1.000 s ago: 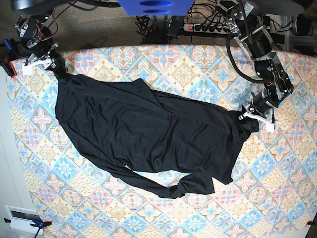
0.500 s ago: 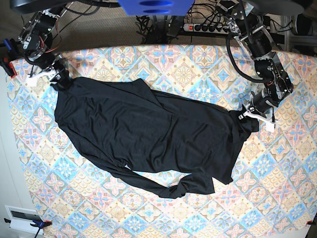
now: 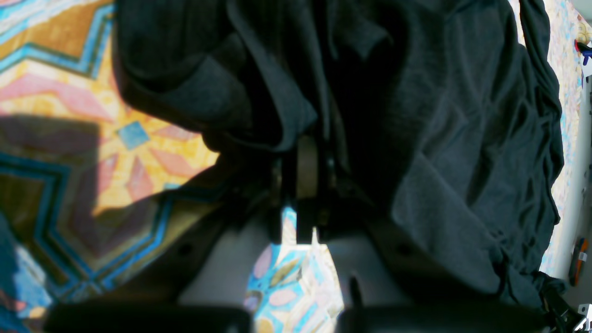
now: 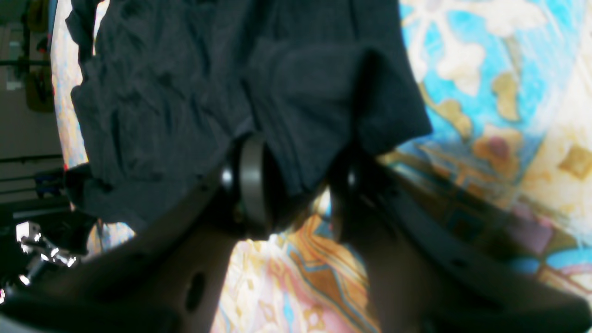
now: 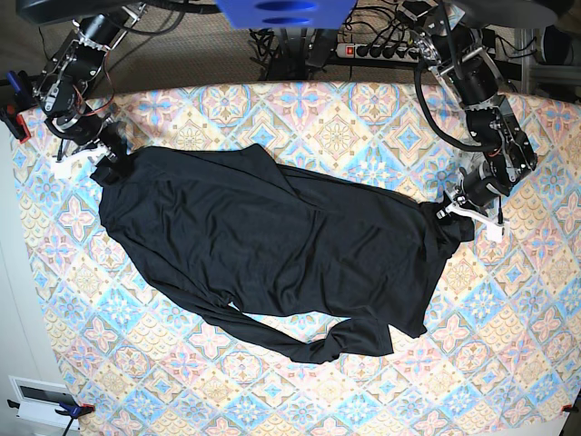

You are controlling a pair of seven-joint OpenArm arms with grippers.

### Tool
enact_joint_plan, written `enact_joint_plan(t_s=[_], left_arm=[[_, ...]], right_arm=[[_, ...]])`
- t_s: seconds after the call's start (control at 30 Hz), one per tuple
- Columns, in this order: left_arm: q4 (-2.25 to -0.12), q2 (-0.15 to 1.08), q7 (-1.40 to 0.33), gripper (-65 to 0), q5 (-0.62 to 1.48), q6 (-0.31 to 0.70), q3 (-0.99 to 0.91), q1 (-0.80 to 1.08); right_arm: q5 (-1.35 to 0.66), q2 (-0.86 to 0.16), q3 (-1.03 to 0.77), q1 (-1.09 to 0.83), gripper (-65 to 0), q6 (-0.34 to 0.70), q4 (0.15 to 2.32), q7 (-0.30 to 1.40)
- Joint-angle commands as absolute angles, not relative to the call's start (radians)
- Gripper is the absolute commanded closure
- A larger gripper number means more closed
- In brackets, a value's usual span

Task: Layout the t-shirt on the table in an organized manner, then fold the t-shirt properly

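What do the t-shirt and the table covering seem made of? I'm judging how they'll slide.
The t-shirt: thin, soft knit, probably jersey, faint sheen; it drapes in fine wrinkles. The table covering: apparently printed cloth, matte, lying flat; weave not discernible.

Power strip (image 5: 377,50) with cables on dark floor (image 5: 191,64) behind; white box (image 5: 41,401) lower left.
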State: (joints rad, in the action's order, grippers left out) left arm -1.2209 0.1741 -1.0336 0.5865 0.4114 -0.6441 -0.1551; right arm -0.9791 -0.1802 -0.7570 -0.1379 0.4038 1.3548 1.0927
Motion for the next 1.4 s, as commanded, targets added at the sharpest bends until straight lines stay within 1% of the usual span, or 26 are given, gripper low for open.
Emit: enact_joint_plan(t_s=[0.0, 0.13, 0.2, 0.27, 0.4, 0.5, 0.7, 0.83, 1.03, 1.2, 1.37], left_arm=[[-1.237, 0.188, -1.026, 0.0, 0.607, 0.415, -0.645, -0.171], [-1.237, 0.188, -1.024, 0.0, 0.607, 0.415, -0.645, -0.171], [-1.237, 0.188, -1.024, 0.0, 0.607, 0.415, -0.645, -0.171], [-1.237, 0.188, -1.026, 0.0, 0.608, 0.415, -0.645, -0.171], [-1.239, 0.189, -1.026, 0.0, 0.610, 0.417, -0.647, -0.171], [-1.241, 0.217, -1.026, 0.0, 0.616, 0.418, -0.648, -0.157], [-1.241, 0.285, -1.020, 0.0, 0.750, 0.418, -0.648, -0.090], [-1.241, 0.325, -1.020, 0.0, 0.797, 0.418, -0.648, -0.053], [-1.242, 0.378, -1.021, 0.0, 0.871, 0.418, -0.648, 0.008], [-1.244, 0.429, -1.023, 0.0, 0.940, 0.418, -0.650, 0.073], [-1.253, 0.440, -1.030, 0.0, 0.987, 0.418, -0.723, 0.153]], right_arm=[[-0.997, -0.197, -0.762, -0.133, -16.6, 0.410, 1.353, 1.081], [-0.997, -0.197, -0.763, -0.133, -9.8, 0.410, 1.257, 1.079], [-0.997, -0.197, -0.763, -0.133, -4.9, 0.410, 1.237, 1.079], [-0.998, -0.197, -0.765, -0.133, -1.9, 0.414, 1.242, 1.081], [-1.001, -0.197, -0.766, -0.136, -1.7, 0.420, 1.296, 1.089], [-1.001, -0.197, -0.766, -0.137, -1.7, 0.470, 1.351, 1.090], [-1.001, -0.197, -0.768, -0.140, -1.7, 0.518, 1.422, 1.130], [-1.003, -0.197, -0.768, -0.153, -1.7, 0.522, 1.423, 1.135], [-1.129, -0.197, -0.763, -0.209, -1.7, 0.522, 1.426, 1.135], [-1.129, -0.197, -0.763, -0.255, -1.7, 0.522, 1.426, 1.135], [-1.129, -0.197, -0.763, -0.275, -1.7, 0.522, 1.426, 1.152]])
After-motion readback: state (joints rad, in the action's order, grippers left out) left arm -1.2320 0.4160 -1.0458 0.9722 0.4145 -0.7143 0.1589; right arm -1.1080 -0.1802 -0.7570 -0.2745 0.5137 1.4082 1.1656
